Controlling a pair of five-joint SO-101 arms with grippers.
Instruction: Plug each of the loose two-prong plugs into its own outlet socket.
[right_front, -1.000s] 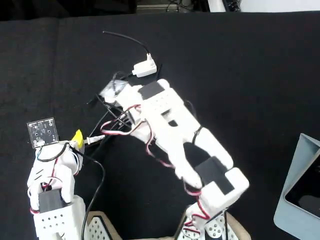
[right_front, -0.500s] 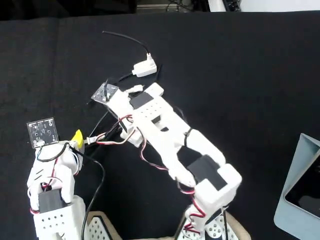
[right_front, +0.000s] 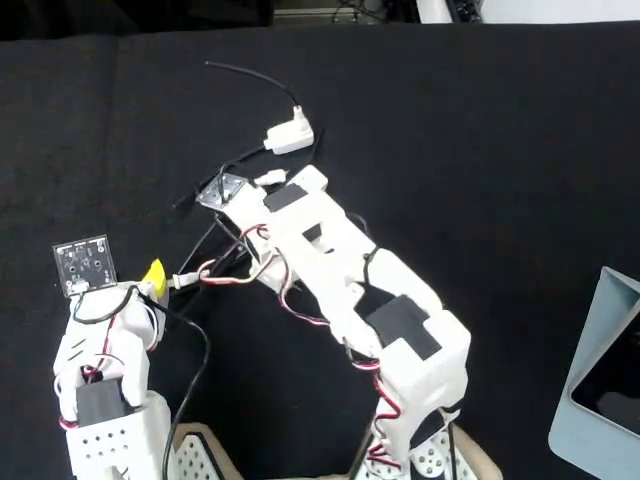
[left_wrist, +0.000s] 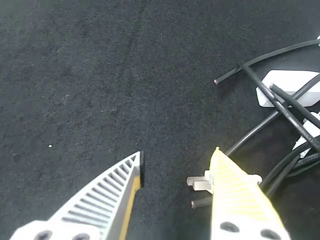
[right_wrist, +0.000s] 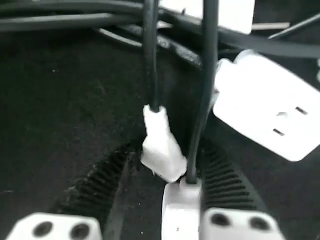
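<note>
Twofold setup, working over the black counter (right_front: 500, 150). Hovering with the right gripper (right_wrist: 167, 156) out among the black cables (right_wrist: 150, 55), just beside the white outlet block (right_wrist: 265, 117), its two slots in sight; holding those jaws partly apart, straddling a white plug (right_wrist: 161, 147) lying between them, without clearly pinching it. Hanging with the left gripper (left_wrist: 178, 152) low at the near left of the counter, well apart from the block; holding those jaws wide, gripping nothing. Showing a second plug (left_wrist: 200, 183), prongs bare, lying on the counter just beside the yellow jaw.
</note>
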